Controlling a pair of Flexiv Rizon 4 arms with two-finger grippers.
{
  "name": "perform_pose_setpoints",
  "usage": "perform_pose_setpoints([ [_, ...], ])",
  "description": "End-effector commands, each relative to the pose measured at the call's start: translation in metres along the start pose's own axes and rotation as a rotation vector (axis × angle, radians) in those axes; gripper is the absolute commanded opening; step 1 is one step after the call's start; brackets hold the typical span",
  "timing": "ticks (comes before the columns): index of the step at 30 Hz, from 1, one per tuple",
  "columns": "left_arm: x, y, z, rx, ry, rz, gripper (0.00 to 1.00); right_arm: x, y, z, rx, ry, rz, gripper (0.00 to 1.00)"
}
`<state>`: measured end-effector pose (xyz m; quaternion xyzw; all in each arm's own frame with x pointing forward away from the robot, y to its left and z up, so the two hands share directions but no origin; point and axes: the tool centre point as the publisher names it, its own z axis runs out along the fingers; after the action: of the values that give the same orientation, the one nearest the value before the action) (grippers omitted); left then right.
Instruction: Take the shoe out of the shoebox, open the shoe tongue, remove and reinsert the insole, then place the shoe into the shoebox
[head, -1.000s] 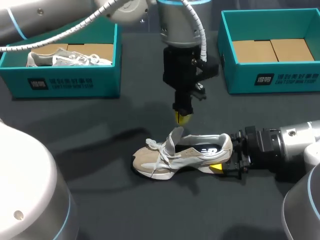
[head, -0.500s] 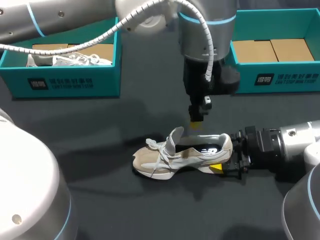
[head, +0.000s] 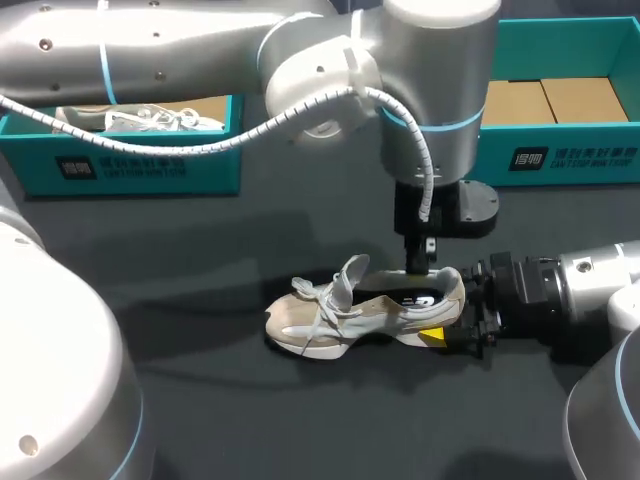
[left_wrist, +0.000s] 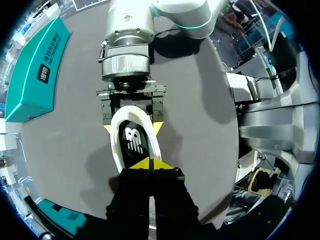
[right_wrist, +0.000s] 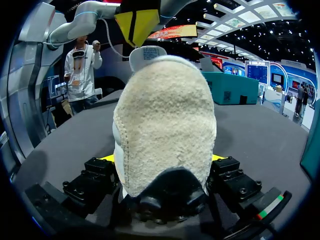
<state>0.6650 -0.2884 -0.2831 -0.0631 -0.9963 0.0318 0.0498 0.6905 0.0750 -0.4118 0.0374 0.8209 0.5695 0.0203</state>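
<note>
A beige and white shoe (head: 365, 310) lies on its side-sole on the dark table, tongue (head: 350, 272) raised, dark insole (left_wrist: 132, 142) showing in the opening. My right gripper (head: 447, 318) is shut on the heel, its yellow tips pressing both sides (left_wrist: 133, 129); in the right wrist view the suede heel (right_wrist: 165, 115) fills the space between the fingers. My left gripper (left_wrist: 150, 164) is shut, tips together, pointing straight down well above the insole at the heel end of the opening (head: 418, 268). It holds nothing.
A teal shoebox (head: 150, 165) at the back left holds another pale shoe (head: 130, 118). A second teal shoebox (head: 560, 160) at the back right shows only its cardboard floor. My left arm spans the table's back middle.
My left arm has swung right and come down, from above the tongue to above the heel end of the shoe's opening. The shoe and my right gripper have stayed put.
</note>
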Motion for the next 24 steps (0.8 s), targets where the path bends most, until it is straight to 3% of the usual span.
perform_pose_setpoints([
  [1,0.001,0.003,-0.001,0.005,-0.003,0.001,0.0,0.0,0.0,0.0,0.004,0.0,0.0,0.0],
  [7,-0.016,-0.001,0.027,0.055,0.016,-0.005,0.0,0.0,0.0,0.0,0.004,0.0,0.0,0.0],
  [14,-0.032,-0.004,0.053,0.058,0.081,-0.048,0.0,0.0,0.0,0.0,0.004,0.0,0.0,0.0],
  [24,-0.021,0.005,0.072,0.03,0.106,-0.047,0.0,0.0,0.0,0.0,0.004,0.0,0.0,0.0],
])
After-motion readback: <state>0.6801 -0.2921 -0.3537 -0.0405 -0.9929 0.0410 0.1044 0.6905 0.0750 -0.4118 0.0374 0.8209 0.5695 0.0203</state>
